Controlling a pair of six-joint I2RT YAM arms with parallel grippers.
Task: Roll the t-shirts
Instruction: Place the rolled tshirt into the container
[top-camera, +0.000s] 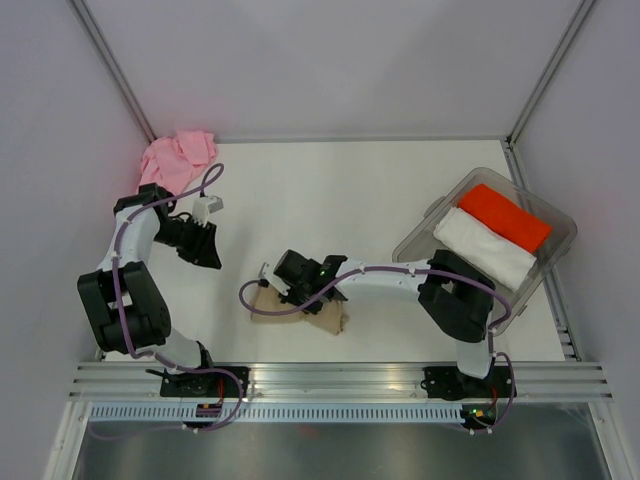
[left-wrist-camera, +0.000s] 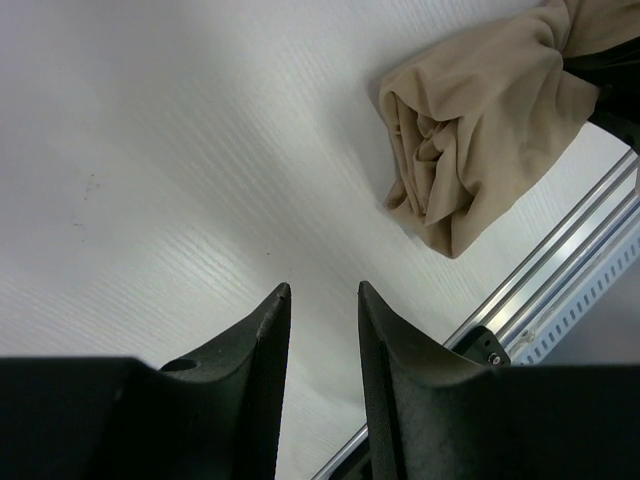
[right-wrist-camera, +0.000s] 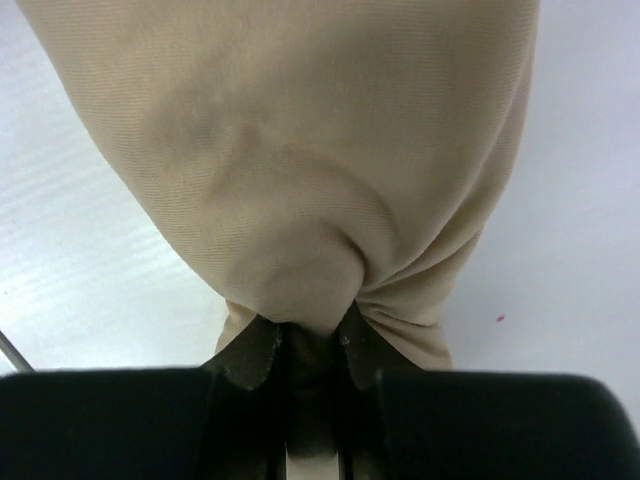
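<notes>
Where the walls meet at the far left corner, the pink t-shirt (top-camera: 177, 158) lies crumpled on the white table (top-camera: 330, 190). On its near side, the left gripper (left-wrist-camera: 322, 290) hangs over bare tabletop, fingers apart with nothing between them. Toward the near middle, the tan t-shirt (top-camera: 328, 320) sits bunched in a loose roll, and the right gripper (right-wrist-camera: 305, 335) is clamped on a fold of it. At the right, a clear bin (top-camera: 425, 243) holds an orange roll (top-camera: 505, 215) and a white roll (top-camera: 485, 248) side by side.
</notes>
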